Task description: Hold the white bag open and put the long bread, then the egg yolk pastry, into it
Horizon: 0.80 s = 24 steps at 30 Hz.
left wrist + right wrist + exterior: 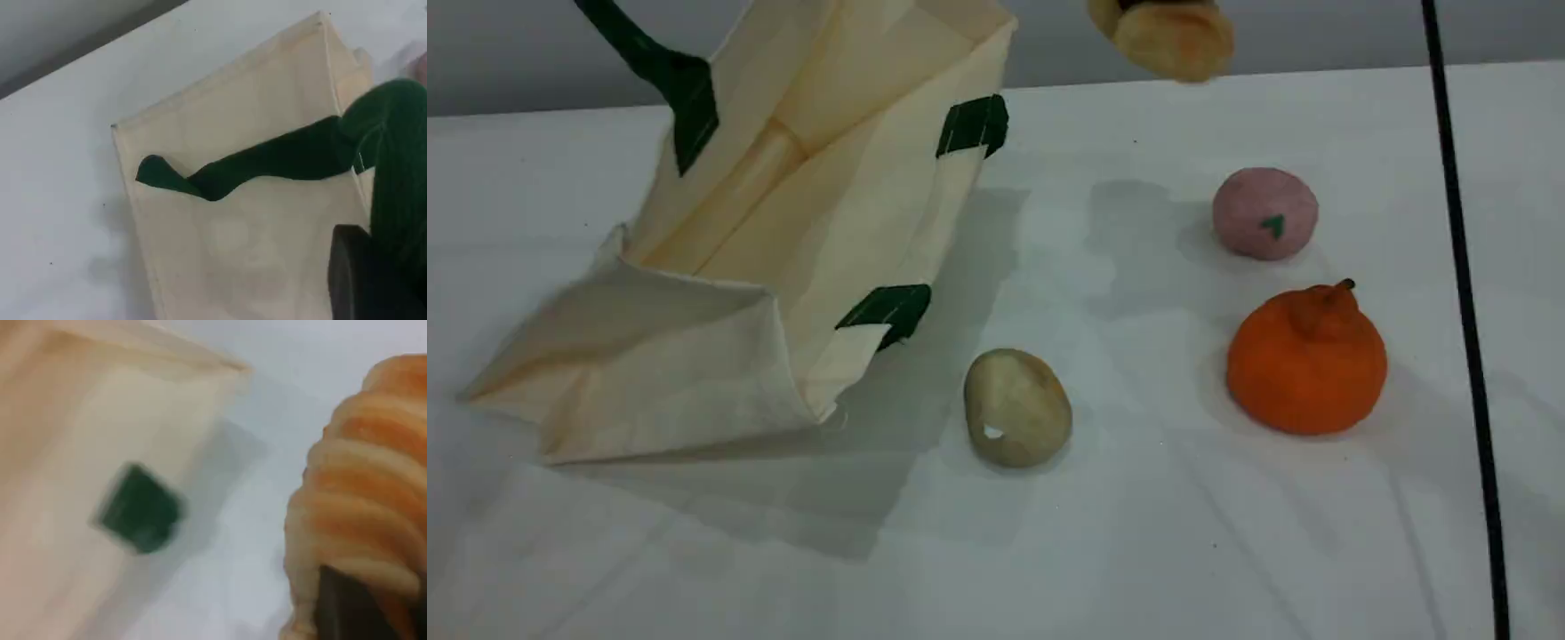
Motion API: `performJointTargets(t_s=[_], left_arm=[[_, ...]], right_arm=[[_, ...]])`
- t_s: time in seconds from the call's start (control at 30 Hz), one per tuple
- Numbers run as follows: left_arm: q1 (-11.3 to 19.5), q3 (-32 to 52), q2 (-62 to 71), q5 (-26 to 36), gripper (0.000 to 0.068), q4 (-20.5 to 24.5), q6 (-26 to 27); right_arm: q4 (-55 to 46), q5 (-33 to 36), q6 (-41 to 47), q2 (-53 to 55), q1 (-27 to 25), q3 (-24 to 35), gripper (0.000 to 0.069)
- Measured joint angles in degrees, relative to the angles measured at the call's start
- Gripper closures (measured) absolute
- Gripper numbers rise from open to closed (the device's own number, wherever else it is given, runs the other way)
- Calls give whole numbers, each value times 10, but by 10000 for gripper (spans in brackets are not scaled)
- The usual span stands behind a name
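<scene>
The white bag [783, 222] lies tilted on the table's left side with its mouth facing up and to the right. One dark green strap handle [660, 67] is pulled up out of the top edge. In the left wrist view my left gripper [363, 280] is shut on that strap handle [280, 157], above the bag [227, 220]. The long bread [1172, 37] hangs in the air at the top, to the right of the bag's mouth. My right gripper [347, 607] is shut on the ridged long bread [363, 493]. The egg yolk pastry [1016, 407] rests on the table by the bag's near corner.
A pink ball with a green mark [1264, 213] and a round orange tangerine-shaped item [1307, 360] sit at the right. A black cable [1463, 311] runs down the right side. The table's far edge meets a grey wall.
</scene>
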Motion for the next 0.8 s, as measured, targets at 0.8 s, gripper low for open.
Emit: performJointTargets(t_s=[0.8], left_arm=[[0, 0, 0, 0, 608, -9, -2]], right_arm=[[427, -92, -340, -75, 163, 134, 592]])
